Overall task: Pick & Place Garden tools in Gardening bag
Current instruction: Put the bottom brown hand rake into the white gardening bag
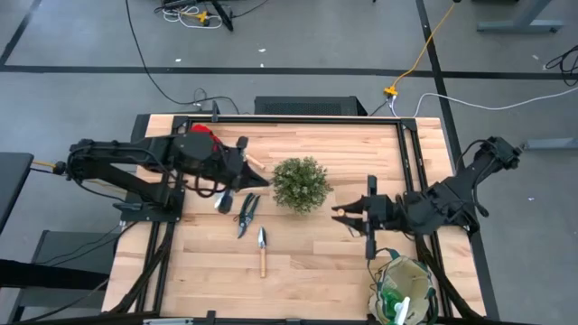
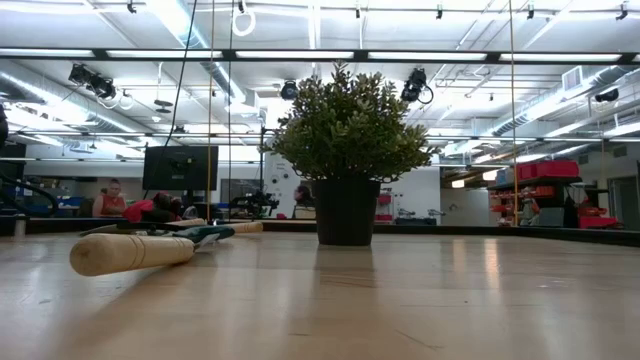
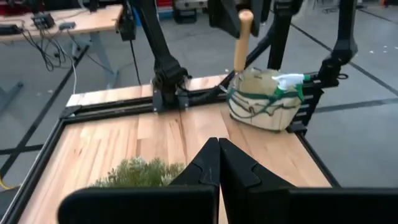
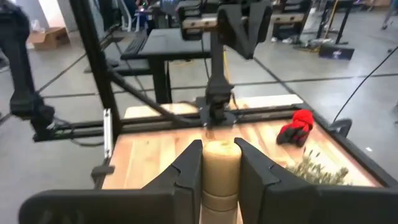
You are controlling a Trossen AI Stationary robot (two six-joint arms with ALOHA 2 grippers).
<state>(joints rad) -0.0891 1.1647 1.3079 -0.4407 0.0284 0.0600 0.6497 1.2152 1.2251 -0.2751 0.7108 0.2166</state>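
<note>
Wooden handle (image 4: pixel 221 171) clamped in right gripper (image 4: pixel 219 163), held over the surface just beside the plant (image 1: pixel 301 184). Could slip or snag the bag rim if lowered crooked. Beige gardening bag (image 1: pixel 404 291) with green trim at the near right corner, tools already inside. Left gripper (image 3: pixel 218 163) pressed together, empty, near the far left side.

no readable text, labels or signs anywhere

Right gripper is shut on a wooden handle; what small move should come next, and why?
Probably swing the right gripper, shut on the wooden-handled tool, toward the gardening bag: it is beside the plant, away from the bag at the table's corner.
</note>
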